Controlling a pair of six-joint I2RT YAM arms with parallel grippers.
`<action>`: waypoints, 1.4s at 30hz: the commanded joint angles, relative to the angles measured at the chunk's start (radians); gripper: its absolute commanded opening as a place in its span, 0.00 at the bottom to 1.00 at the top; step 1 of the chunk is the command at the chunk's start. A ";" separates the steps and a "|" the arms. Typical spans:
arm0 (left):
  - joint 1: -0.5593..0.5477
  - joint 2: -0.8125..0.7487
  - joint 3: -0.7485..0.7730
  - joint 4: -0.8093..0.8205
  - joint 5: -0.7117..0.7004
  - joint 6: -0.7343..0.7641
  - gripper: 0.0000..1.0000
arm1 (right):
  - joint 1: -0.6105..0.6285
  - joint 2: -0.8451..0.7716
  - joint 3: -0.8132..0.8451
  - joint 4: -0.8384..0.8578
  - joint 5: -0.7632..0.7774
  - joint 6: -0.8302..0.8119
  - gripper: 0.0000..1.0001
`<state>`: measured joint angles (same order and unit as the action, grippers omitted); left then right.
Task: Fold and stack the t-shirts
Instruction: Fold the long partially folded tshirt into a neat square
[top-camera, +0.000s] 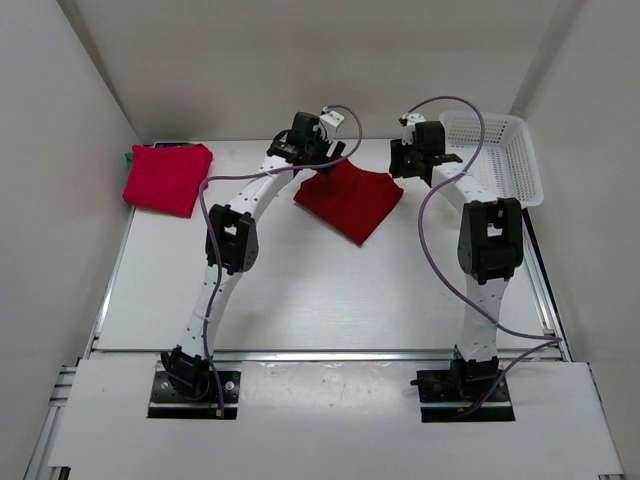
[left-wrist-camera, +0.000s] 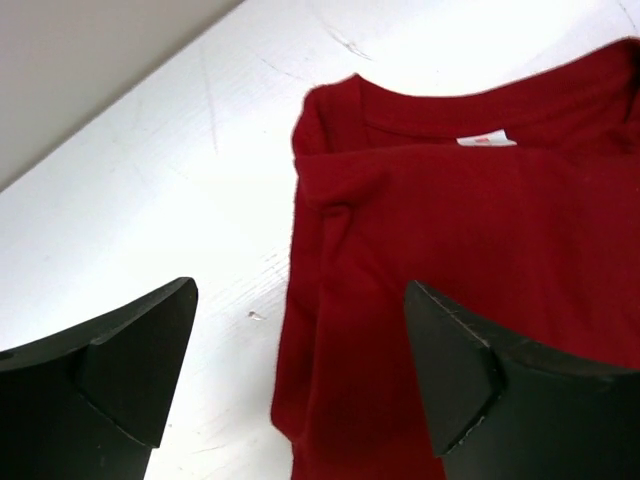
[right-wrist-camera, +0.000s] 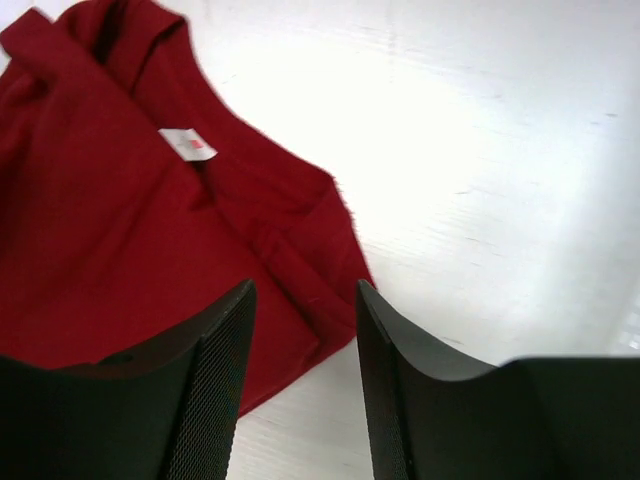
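Top external: folded red t-shirt (top-camera: 350, 200) lay far across the counter (top-camera: 300, 290)

Your left arm (top-camera: 225, 250) and right arm (top-camera: 490, 250) were extended forward, elbows raised. Your left gripper (left-wrist-camera: 300, 330) hung wide open above its left edge; your right gripper (right-wrist-camera: 305, 300) hovered at its right edge, jaws parted, empty.

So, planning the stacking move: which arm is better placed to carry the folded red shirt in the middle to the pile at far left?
Probably left. The left end effector and right end effector both hang open at the folded shirt, but the pile lies on the left one's side.
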<state>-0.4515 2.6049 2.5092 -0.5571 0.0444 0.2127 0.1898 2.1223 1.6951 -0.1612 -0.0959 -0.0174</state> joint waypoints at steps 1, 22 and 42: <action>0.022 -0.089 0.050 -0.003 -0.025 -0.022 0.96 | 0.026 -0.053 0.046 0.000 0.091 -0.012 0.50; 0.071 -0.114 -0.188 -0.211 0.173 -0.056 0.77 | 0.069 -0.185 -0.285 -0.113 -0.034 0.493 0.47; 0.056 -0.460 -0.827 -0.096 0.276 -0.183 0.41 | 0.059 -0.226 -0.434 -0.090 -0.185 0.520 0.39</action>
<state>-0.3889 2.2730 1.8179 -0.6411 0.2752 0.0990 0.2382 2.0022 1.3296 -0.2615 -0.2493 0.5129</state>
